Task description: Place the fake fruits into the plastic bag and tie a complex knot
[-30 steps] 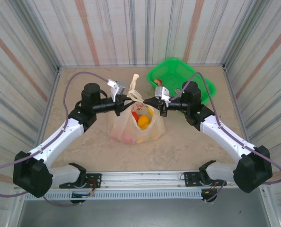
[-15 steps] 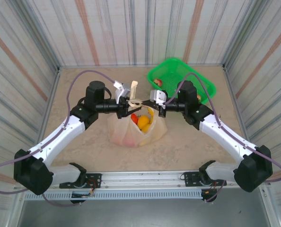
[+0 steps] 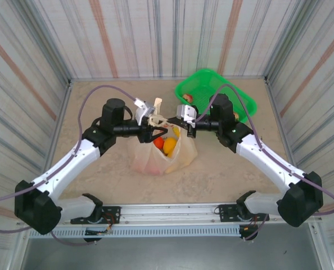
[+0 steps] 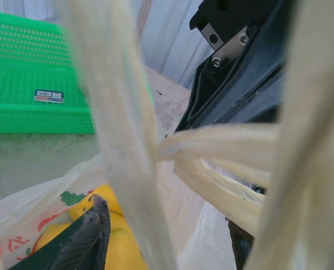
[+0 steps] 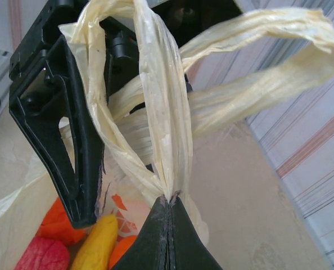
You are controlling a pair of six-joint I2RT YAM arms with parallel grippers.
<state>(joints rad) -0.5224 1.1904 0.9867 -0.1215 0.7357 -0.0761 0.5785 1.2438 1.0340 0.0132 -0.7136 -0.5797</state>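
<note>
Since a second ago the left fingers (image 5: 77, 169) have let go and spread wide. Both arms are still close over the bag.

Nearest the arm bases, the bag (image 3: 156, 160) sits in the middle of the desk (image 3: 116, 180). The fruits (image 3: 170, 146) are inside, and orange, red and yellow ones show at its open mouth. Just above it, the handles (image 5: 167, 112) cross and twist together.

The right fingers (image 5: 184, 242) are clenched on one handle strip from 3 o'clock, I think to stop the twist slipping apart. The left fingers stand at 9 o'clock, released, with handle loops draped over one of them. That plastic could snag when they pull away. The knot looks only half made.

Farther back, at 1 o'clock from the bag, is a green basket (image 3: 212, 84) with a small reddish fruit (image 3: 188, 97) in it. It sits just behind the right arm and could get bumped.
</note>
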